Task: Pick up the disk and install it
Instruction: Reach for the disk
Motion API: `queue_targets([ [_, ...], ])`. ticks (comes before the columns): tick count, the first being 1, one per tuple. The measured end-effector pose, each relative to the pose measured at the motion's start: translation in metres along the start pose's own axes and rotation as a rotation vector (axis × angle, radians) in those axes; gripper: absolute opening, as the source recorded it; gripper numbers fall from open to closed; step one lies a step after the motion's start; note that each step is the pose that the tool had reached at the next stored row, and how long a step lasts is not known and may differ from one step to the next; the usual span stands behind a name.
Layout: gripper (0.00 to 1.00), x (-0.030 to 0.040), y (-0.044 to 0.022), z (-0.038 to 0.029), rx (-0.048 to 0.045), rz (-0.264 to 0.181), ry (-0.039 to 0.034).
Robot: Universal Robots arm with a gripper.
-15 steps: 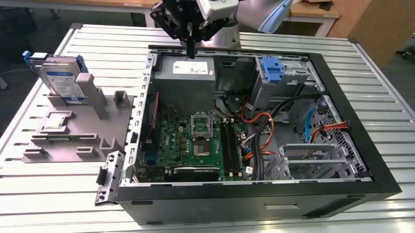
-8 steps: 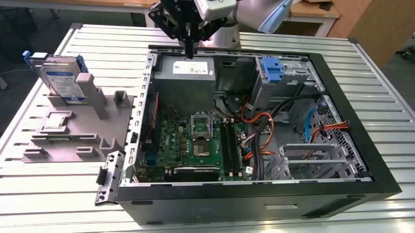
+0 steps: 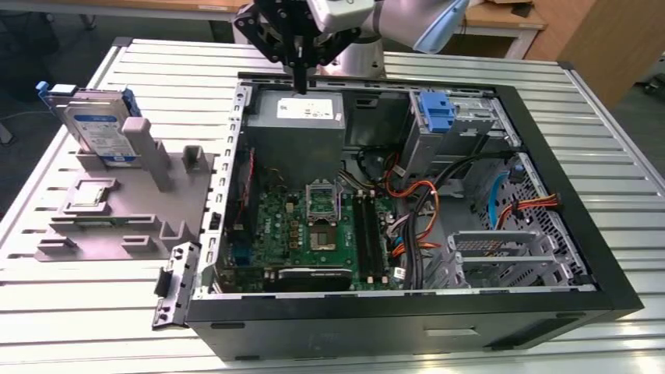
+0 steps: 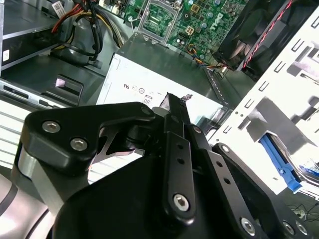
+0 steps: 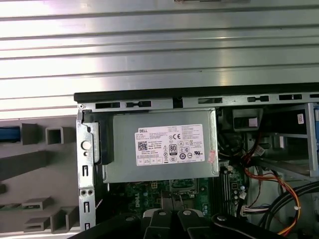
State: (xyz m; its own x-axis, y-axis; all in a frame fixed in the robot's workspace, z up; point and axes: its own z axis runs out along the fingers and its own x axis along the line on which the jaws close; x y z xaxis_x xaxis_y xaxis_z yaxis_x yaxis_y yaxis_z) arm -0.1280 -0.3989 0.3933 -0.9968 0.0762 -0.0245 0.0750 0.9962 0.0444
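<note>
The exterior view is looking steeply down from well back, taking in the whole open computer case (image 3: 416,312) on the slatted table (image 3: 613,140). The first wrist view is facing straight down, closer, onto the power supply (image 5: 164,149). The second wrist view is peering obliquely, very near, past the gripper (image 4: 173,102); all three are sharing that power supply.

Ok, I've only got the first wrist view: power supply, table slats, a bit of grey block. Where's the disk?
Observer: The disk stands upright in the grey holder block, on the table, at the exterior view's left of the computer case.
Operator: Gripper holding anything?
Observer: No, the gripper is shut and empty, above the power supply.
Operator: And the drive bay?
Observer: A blue bracket sits on the metal drive bay.
</note>
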Motion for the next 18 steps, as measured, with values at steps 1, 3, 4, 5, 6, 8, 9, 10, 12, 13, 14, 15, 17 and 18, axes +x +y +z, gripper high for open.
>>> queue_targets([
  [1,0.1,0.0004,0.0,0.0,-0.0001,0.0,0.0],
  [3,0.1,0.0004,0.0,0.0,0.0,0.0,0.0],
  [4,0.1,0.0005,0.0,0.0,0.0001,0.0,0.0],
  [5,0.1,0.0005,0.0,0.0,0.0,0.0,0.0],
  [6,0.1,0.0007,-0.0001,0.0,-0.0001,0.0,-0.0001],
  [8,0.1,0.0019,-0.0002,0.0,0.0,0.0,0.0],
  [9,0.1,0.0027,-0.0002,0.0001,0.0,0.0,0.0],
  [10,0.1,0.0035,-0.0003,0.0001,0.0,0.0,0.0],
  [12,0.1,0.0052,-0.0004,0.0003,0.0,0.0,-0.0001],
  [13,0.1,0.0066,-0.0005,0.0002,0.0002,0.0,0.0001],
  [14,0.1,0.0085,-0.0007,0.0003,0.0,0.0,0.0],
  [15,0.1,0.0103,-0.0008,0.0003,0.0,0.0,0.0],
  [17,0.1,0.0126,-0.001,0.0002,0.0001,0.0,0.0001],
  [18,0.1,0.0134,-0.001,0.0002,0.0,0.0,-0.0001],
])
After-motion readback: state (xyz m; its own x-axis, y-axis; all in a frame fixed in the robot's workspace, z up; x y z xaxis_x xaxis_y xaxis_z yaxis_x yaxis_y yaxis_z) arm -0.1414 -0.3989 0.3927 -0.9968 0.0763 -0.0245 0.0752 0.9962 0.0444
